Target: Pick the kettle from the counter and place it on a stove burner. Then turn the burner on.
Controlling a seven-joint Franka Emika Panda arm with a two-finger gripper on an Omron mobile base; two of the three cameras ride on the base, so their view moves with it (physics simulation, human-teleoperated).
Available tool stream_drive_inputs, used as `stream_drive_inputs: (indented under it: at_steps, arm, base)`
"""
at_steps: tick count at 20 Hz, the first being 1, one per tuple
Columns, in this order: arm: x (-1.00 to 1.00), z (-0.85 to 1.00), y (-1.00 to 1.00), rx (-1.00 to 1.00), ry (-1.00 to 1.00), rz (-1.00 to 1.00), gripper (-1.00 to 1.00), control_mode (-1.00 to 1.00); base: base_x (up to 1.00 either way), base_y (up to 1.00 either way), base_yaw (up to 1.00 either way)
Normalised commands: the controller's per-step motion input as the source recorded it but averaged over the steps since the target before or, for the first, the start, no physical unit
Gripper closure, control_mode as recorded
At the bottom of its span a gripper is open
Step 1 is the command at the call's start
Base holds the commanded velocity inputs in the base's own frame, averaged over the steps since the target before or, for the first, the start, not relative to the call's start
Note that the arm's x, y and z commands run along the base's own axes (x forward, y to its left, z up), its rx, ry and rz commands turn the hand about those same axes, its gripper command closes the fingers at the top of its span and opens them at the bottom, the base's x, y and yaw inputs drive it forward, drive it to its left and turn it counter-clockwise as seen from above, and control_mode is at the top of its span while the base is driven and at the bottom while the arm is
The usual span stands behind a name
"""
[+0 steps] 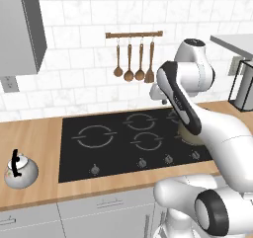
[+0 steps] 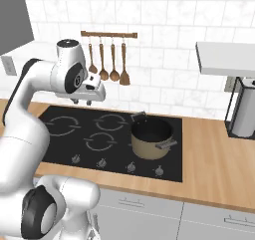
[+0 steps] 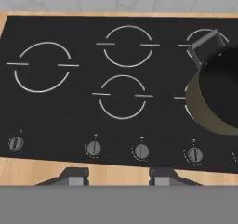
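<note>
The small silvery kettle (image 1: 21, 171), with a black arched handle and knob, stands upright on the wooden counter (image 1: 34, 133) at the far left, left of the black stove (image 1: 118, 155). My gripper (image 2: 88, 101) hangs high over the middle of the stove, far to the right of the kettle. In the hand view the gripper (image 3: 120, 177) looks straight down on the burners (image 3: 122, 96), its fingertips (image 3: 76, 177) apart with nothing between them. A row of knobs (image 3: 141, 151) runs along the stove's front edge.
A brass-coloured two-handled pot (image 2: 152, 137) sits on the stove's right-hand burners. Wooden spoons (image 1: 134, 59) hang on a wall rail behind the stove. A dark-framed rack (image 2: 243, 109) stands on the counter at the far right, under a shelf (image 2: 226, 57).
</note>
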Motion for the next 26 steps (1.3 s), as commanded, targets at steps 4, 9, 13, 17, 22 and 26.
stream_drive_inputs:
  at_steps: [4, 9, 13, 17, 22, 26]
  arm:
    - [-0.05, 0.01, 0.13, -0.01, -0.08, 0.00, -1.00, -1.00]
    - [-0.46, 0.00, 0.93, -0.02, -0.12, 0.01, -1.00, -1.00]
    - [-0.68, 0.02, 1.00, -0.03, -0.14, 0.00, -1.00, -1.00]
    - [-0.55, 0.00, 1.00, -0.06, -0.13, 0.00, -1.00, -1.00]
    - [-0.43, -0.03, 1.00, -0.10, -0.14, 0.00, -1.00, -1.00]
    - [-0.35, -0.09, 1.00, -0.13, -0.15, 0.00, -1.00, -1.00]
  base:
    - [0.00, 0.00, 0.00]
    - [0.00, 0.00, 0.00]
    - [0.00, 0.00, 0.00]
    - [0.00, 0.00, 0.00]
    - [0.00, 0.00, 0.00]
    - [0.00, 0.00, 0.00]
